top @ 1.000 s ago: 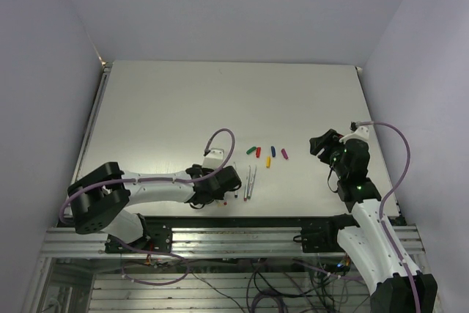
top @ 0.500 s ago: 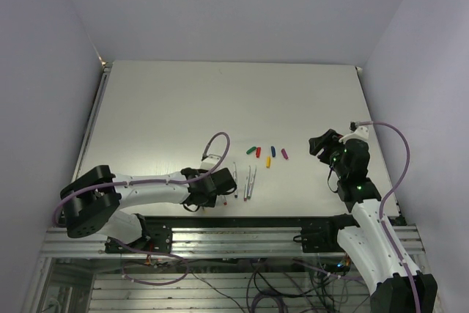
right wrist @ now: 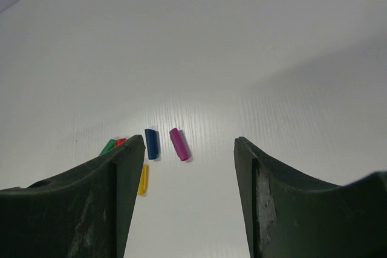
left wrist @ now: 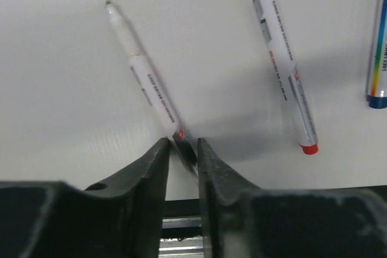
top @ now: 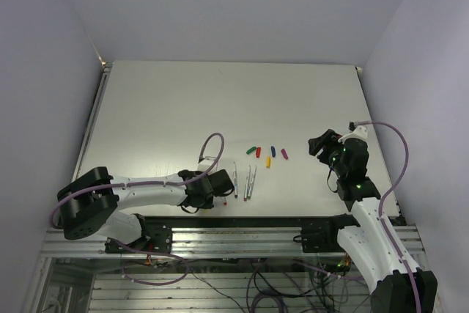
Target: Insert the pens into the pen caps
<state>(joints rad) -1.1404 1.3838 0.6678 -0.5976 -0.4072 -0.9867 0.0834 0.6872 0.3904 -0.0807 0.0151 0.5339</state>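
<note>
Pens and caps lie toward the counter's (top: 183,108) near edge.
From above, my left claw (top: 218,187) is low beside the pens (top: 249,181), the caps (top: 267,153) just beyond. Left wrist: it stands narrow around one pen (left wrist: 151,89); whether it grips, I cannot tell. Right wrist: my right claw (right wrist: 187,143) gapes wide, empty.

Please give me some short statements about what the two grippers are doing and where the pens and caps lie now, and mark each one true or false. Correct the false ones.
1. The left gripper has its jaws closed on the rear end of the leftmost pen. True.
2. The right gripper holds the purple cap. False: its jaws are open and empty, and the purple cap lies on the table.
3. The blue cap lies just beside the purple cap. True.
4. The neighbouring pen has a green end. False: its end is red.
</note>
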